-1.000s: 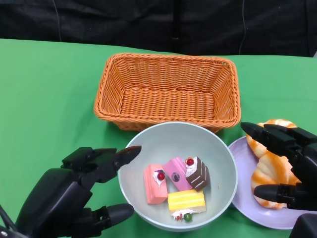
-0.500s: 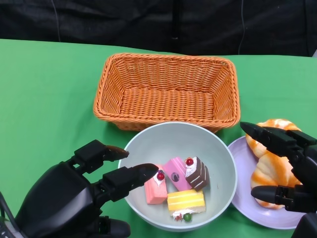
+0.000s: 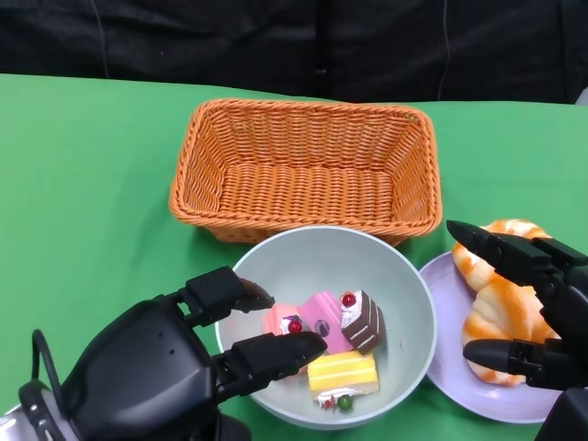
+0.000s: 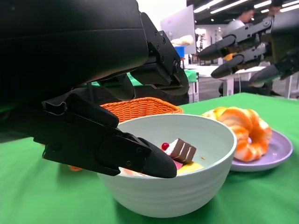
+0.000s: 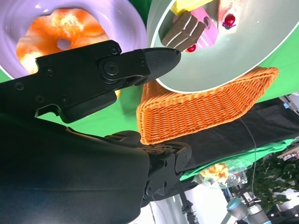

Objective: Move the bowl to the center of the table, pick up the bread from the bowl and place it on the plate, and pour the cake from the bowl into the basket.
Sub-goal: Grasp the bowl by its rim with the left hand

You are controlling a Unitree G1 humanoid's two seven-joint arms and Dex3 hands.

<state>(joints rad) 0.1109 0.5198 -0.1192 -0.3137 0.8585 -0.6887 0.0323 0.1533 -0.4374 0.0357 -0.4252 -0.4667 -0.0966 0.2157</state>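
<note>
Bowl (image 3: 390, 303) sits just before the basket (image 3: 308, 170), left hand (image 3: 175, 367) at its near-left rim, fingers apart, nearer than the open right hand (image 3: 537, 312).

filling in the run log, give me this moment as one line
stage: pour pending | bread on plate | cakes in bowl | left hand open, fingers over bowl rim | right hand open above bread | basket empty

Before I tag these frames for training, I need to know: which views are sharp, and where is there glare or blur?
Head view: evenly lit, sharp on the bowl and basket. Right wrist view: glare on the plate rim; the room beyond is soft. Left wrist view: the left hand looms dark, and the far room is bright and blurred.
</note>
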